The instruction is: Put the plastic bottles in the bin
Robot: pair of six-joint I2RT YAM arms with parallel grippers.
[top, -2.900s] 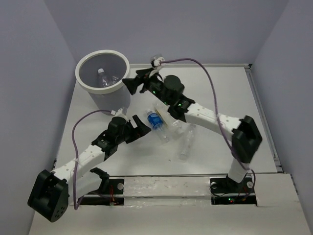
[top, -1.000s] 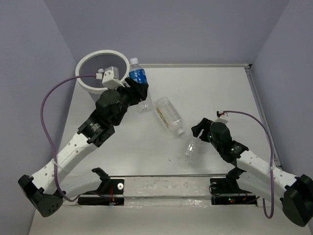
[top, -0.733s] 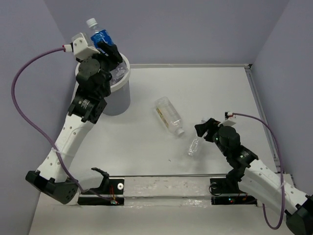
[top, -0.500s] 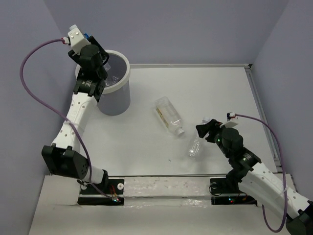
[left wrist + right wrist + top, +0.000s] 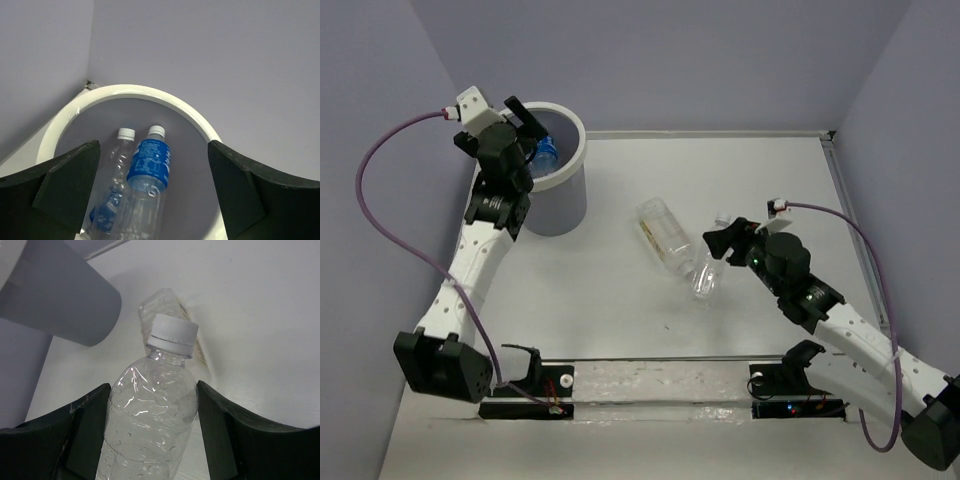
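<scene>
While left fingers (image 5: 70, 185) gape empty over bin (image 5: 125, 92), right fingers (image 5: 90, 430) clasp slim bottle (image 5: 150, 410)

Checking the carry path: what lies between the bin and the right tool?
One wide clear bottle lies on its side between the bin and the right tool. The top view shows this best.

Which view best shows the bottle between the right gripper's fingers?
Right wrist: the bottle fills the frame, cap and clear body sharp. Top external shows it small, at the right gripper's tip; left wrist misses it.
</scene>
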